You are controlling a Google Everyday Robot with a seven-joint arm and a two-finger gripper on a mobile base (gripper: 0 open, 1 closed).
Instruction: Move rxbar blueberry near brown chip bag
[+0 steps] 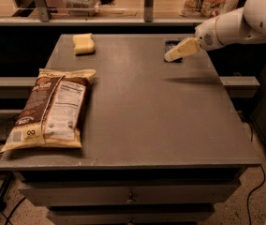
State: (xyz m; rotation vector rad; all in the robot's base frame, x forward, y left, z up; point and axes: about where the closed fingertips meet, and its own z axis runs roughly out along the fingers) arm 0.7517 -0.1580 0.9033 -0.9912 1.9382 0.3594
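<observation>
A: Rxbar blueberry (pixel 171 44), where is it?
B: At the table's (pixel 147 121) far right edge, partly hidden by the gripper (pixel 170 56); open or closed, I cannot tell.
A: Brown chip bag (pixel 53 109)?
B: Flat at the front left, well apart from it
</observation>
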